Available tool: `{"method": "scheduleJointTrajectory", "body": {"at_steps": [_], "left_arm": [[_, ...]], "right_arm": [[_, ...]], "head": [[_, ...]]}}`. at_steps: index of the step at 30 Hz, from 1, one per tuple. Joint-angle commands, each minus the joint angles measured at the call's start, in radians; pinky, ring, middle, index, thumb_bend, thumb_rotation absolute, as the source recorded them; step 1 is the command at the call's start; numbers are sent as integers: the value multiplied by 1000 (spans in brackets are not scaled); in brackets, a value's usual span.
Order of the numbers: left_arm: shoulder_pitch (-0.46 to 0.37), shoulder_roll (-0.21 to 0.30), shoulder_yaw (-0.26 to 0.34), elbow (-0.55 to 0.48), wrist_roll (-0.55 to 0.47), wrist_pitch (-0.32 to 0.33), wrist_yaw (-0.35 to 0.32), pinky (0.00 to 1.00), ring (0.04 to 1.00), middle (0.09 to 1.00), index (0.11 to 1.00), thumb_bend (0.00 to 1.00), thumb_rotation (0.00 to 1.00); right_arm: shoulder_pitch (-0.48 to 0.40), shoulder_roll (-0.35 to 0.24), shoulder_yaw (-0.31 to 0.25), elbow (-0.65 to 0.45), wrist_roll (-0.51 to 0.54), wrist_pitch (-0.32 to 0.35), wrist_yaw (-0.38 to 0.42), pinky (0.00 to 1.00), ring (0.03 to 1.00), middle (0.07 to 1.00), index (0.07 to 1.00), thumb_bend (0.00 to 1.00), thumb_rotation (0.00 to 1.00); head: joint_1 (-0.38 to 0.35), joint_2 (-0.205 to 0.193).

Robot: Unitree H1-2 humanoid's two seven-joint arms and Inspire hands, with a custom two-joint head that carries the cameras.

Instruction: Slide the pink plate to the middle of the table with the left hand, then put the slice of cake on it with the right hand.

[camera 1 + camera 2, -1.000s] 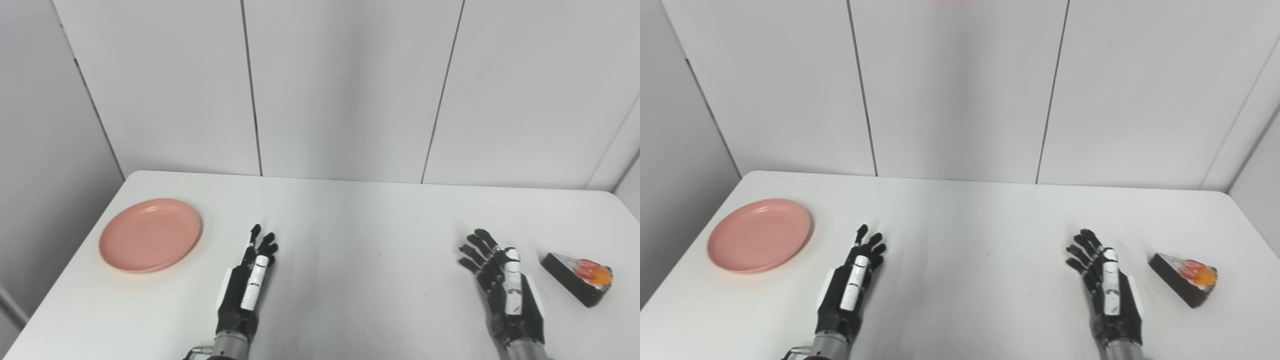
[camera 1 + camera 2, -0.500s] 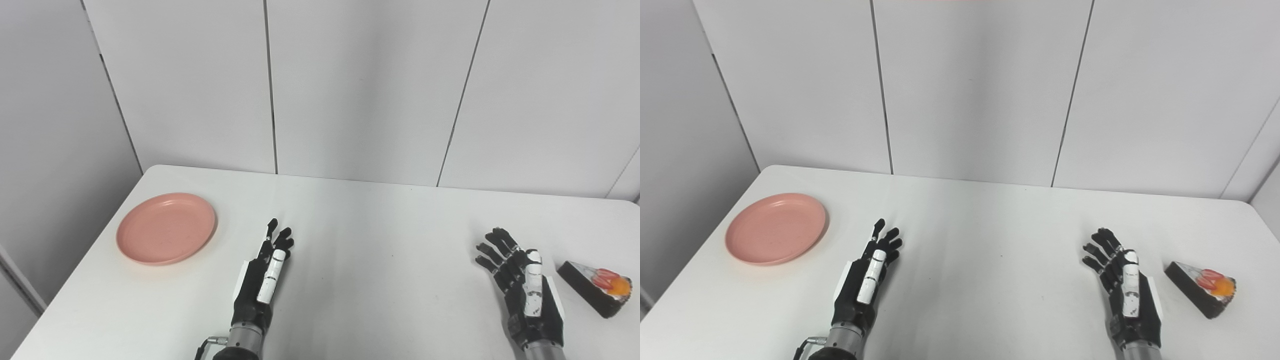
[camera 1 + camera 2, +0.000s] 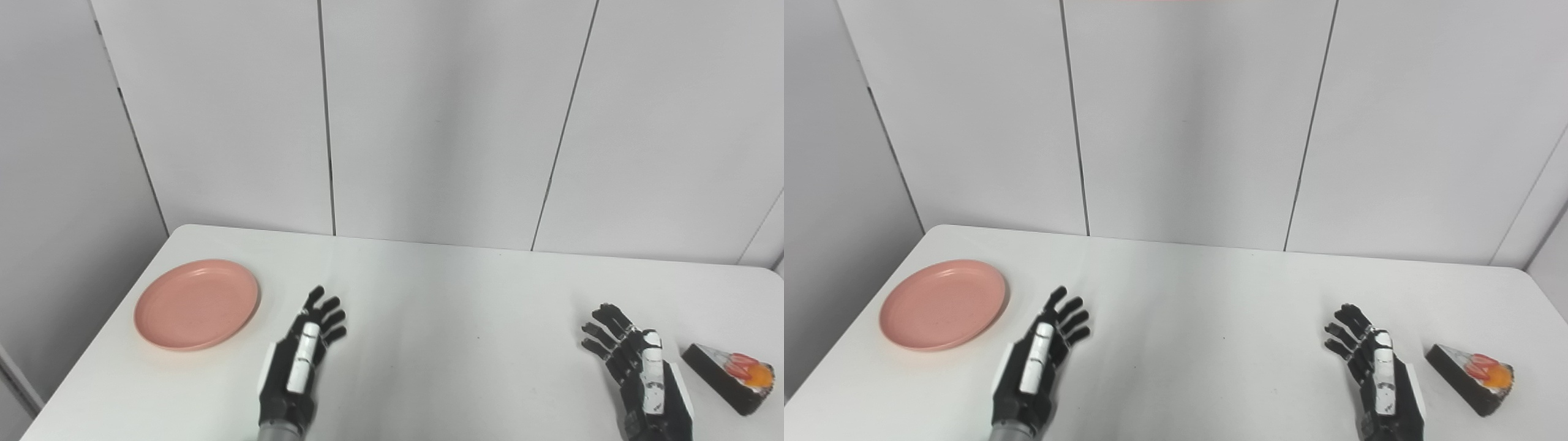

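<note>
At the bottom edge of the frame, the right hand (image 3: pixel 643 373) sits low on the right side, palm turned inward, its fingers spread and holding nothing. Just to its right, near the lower right corner, the slice of cake (image 3: pixel 731 378) lies on the table (image 3: pixel 441 343): a dark wedge with red and orange topping, close to the hand but apart from it. Left of centre along the bottom, the left hand (image 3: pixel 298 364) is also empty, fingers fanned out and pointing up and slightly right, thumb side uppermost. A little farther back, in the left part of the frame, the pink plate (image 3: pixel 197 304) rests flat near the table's left edge, just beside the left hand's fingertips but not touching them. The middle of the white table is bare between the two hands. Behind the far edge stands a pale panelled wall (image 3: pixel 429 116) with dark vertical seams.
</note>
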State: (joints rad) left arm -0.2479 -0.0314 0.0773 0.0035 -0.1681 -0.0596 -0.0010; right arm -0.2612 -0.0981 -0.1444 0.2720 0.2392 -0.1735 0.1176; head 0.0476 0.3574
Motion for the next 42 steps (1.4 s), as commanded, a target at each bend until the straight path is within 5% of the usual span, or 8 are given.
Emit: {"method": "scheduleJointTrajectory", "body": {"at_steps": [1,9,13,19,28,42], "left_arm": [[-100,25,-3,-41,8,-18,-12,744,797,811,760,732,837],[-297,142,48,53,-13,-42,-29,760,755,757,733,816,827],[-370,211,70,103,58,-56,2,744,733,730,708,838,847],[-443,295,100,208,105,-119,22,741,727,728,702,784,859],[-538,435,160,465,125,-213,50,767,774,775,754,833,900],[-662,591,150,969,134,-395,68,771,764,786,811,640,790]], "right_arm": [[110,30,3,87,1,-19,3,762,790,827,801,907,993],[109,39,6,82,0,-14,-5,757,788,820,794,900,996],[112,41,10,74,0,-9,-5,750,784,821,793,898,996],[119,43,13,57,-10,-3,-10,737,775,818,790,904,998],[127,35,13,38,-8,11,-7,728,769,817,794,904,1000],[129,19,11,43,0,17,4,721,774,824,802,895,1000]], "head": [[1,0],[7,-1],[5,1],[2,7],[11,22],[12,26]]}}
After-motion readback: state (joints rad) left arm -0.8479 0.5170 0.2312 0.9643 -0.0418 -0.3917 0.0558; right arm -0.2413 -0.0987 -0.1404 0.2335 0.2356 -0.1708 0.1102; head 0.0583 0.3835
